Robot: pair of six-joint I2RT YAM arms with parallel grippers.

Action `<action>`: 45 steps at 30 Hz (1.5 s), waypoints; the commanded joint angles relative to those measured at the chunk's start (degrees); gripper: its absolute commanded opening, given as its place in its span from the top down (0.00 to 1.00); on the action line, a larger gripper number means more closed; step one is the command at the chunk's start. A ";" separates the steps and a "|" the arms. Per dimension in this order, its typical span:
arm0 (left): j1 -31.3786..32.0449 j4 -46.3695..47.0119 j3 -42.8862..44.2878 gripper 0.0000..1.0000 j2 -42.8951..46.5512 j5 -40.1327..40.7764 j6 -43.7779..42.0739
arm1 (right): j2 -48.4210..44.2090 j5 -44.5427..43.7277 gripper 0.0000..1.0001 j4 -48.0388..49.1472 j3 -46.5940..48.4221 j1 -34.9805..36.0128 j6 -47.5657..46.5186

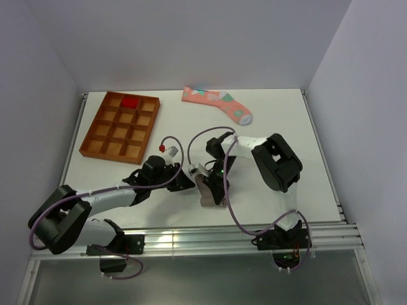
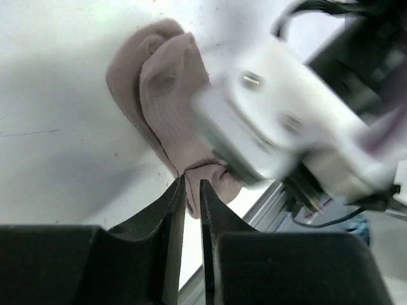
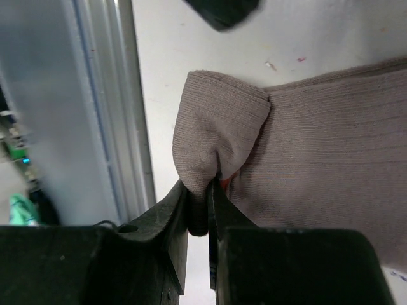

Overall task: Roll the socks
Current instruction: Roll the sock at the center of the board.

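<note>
Near the front edge of the white table (image 1: 286, 127), grey-brown ribbed fabric sock (image 3: 318, 140) is lying folded; right gripper (image 3: 198, 190) is clamping its folded corner; left gripper (image 2: 191, 185), jaws barely apart, is just off its edge, holding nothing.

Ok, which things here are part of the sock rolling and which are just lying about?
Job:
grey-brown sock, pinched by right gripper
salmon-pink sock
red sock, sitting in a far compartment

Lying about:
wooden compartment tray
</note>
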State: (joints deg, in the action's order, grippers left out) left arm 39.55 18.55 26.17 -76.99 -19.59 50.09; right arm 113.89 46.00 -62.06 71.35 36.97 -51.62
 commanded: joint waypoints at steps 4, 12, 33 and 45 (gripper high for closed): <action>4.65 2.80 -2.26 0.78 6.15 6.68 -10.00 | 5.54 3.65 0.99 -11.48 6.33 -0.23 -1.64; 8.43 12.11 -3.15 0.67 1.50 2.99 -15.45 | 9.95 2.35 0.99 -11.24 8.89 -1.11 2.83; 11.60 20.48 2.65 0.55 -14.15 -7.04 -19.41 | 8.99 -0.38 0.98 -5.44 5.82 -2.60 6.44; 12.04 18.19 3.71 0.62 -17.40 -7.39 -19.41 | 8.37 -1.26 0.97 -2.19 4.94 -5.33 9.60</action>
State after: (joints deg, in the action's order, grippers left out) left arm 51.05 36.36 28.49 -93.41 -24.82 32.10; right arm 123.28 48.97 -69.89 77.12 33.17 -42.78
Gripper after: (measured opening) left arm 0.396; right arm 0.176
